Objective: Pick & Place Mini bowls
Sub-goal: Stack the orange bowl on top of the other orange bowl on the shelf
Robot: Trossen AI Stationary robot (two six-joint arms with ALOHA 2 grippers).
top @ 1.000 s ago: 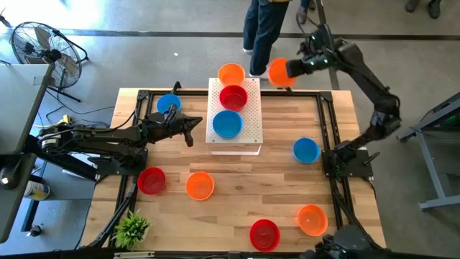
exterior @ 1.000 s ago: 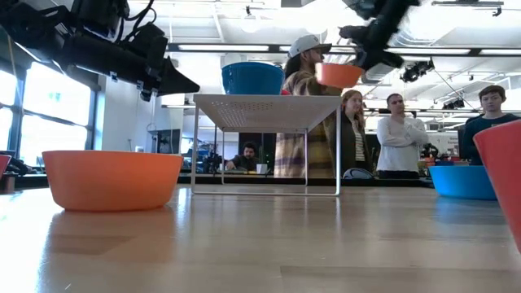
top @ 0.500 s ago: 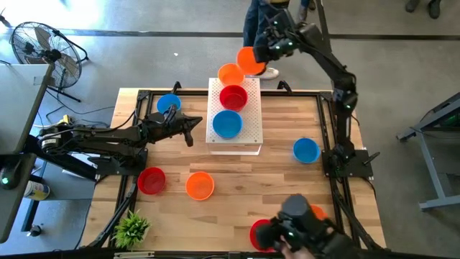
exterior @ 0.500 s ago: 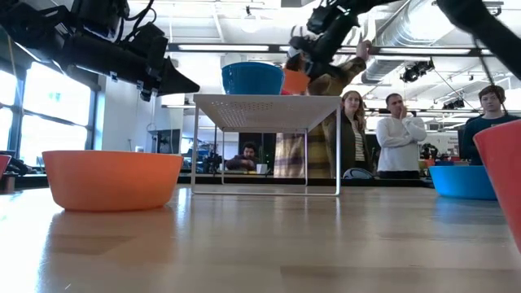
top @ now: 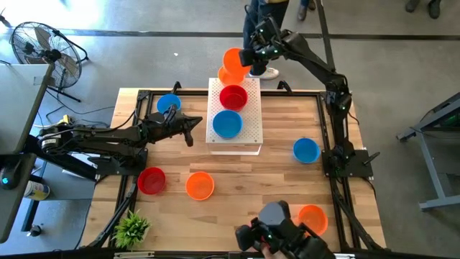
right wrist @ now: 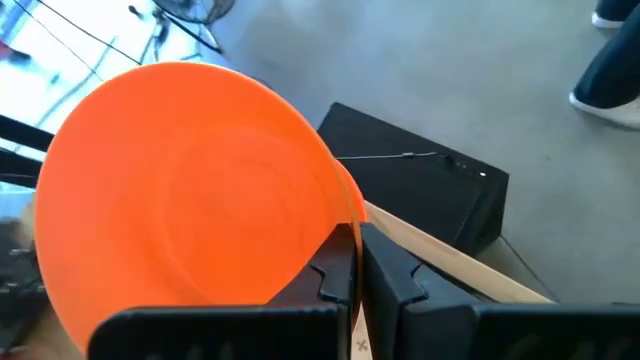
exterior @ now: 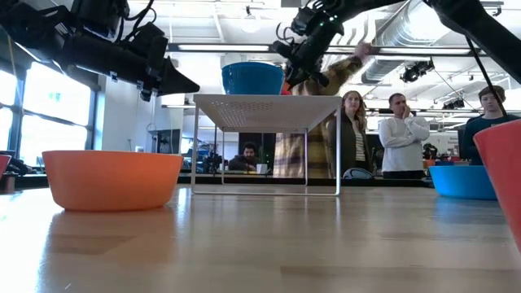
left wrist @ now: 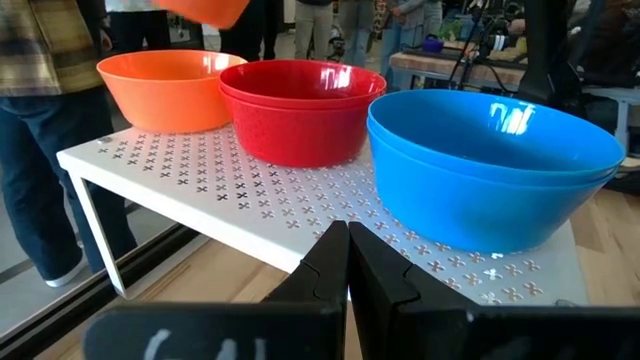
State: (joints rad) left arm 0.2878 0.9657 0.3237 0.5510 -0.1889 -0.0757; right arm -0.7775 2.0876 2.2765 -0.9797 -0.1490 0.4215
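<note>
Right gripper [top: 246,57] grasping orange bowl [top: 233,59] by rim.
Left gripper [left wrist: 347,262] fingers clenched, empty, facing white platform [left wrist: 250,200].

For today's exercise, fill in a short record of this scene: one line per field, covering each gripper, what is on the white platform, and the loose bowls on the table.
right gripper: shut on an orange bowl, held above the platform's far end
left gripper: shut, empty, beside the white platform
on platform: orange bowl on the platform, red bowl, blue bowl, in a row
loose bowls on table: blue, red and orange near the left arm; blue and orange on the right side
background: people standing beyond the table
</note>
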